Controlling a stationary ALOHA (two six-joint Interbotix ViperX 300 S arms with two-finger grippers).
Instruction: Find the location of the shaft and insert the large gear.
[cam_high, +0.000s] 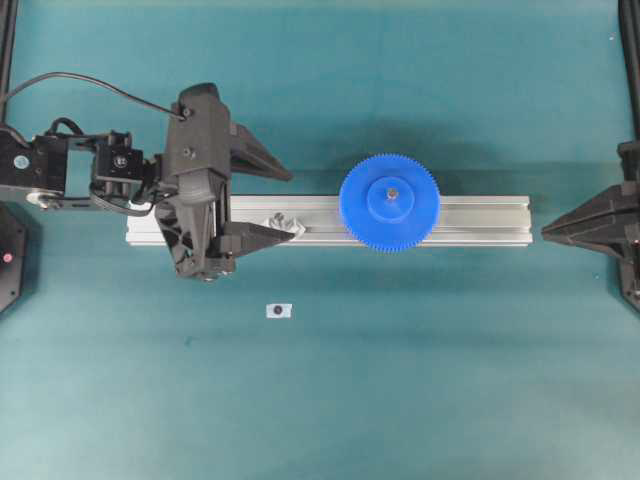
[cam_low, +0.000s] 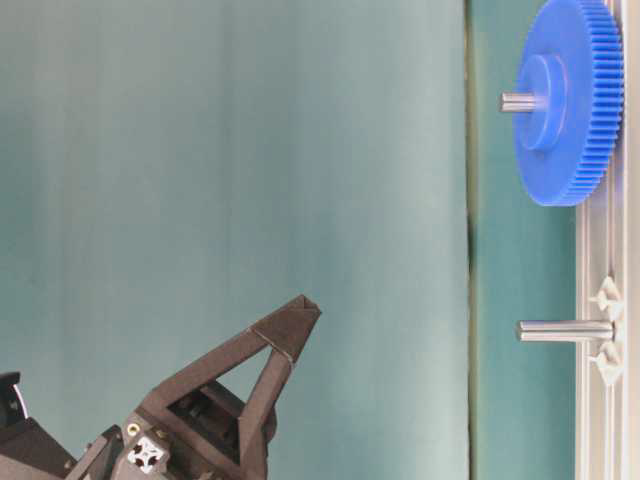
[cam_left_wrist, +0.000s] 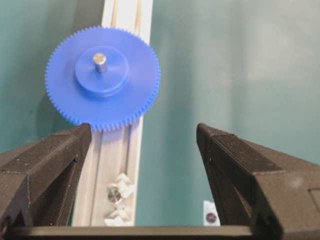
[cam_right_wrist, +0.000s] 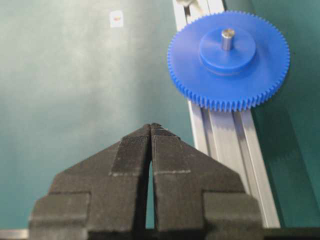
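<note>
Toothed blue large gear (cam_high: 389, 202) seated on shaft (cam_left_wrist: 100, 61); left hand (cam_high: 287, 203) wide, right hand (cam_right_wrist: 151, 126) pinched closed.

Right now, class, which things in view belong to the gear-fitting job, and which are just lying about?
Part of the job:
- large gear, already on its shaft
- aluminium rail

Lying about:
- spare pin with clear brackets
- white tag

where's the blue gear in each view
Overhead: large gear right of centre, on the aluminium rail.
Table-level: large gear top right, at a slant, view turned sideways.
Left wrist: large gear upper left, beyond the open end effector.
Right wrist: large gear upper right.
Shared landmark: the metal pin poking through its hub.
</note>
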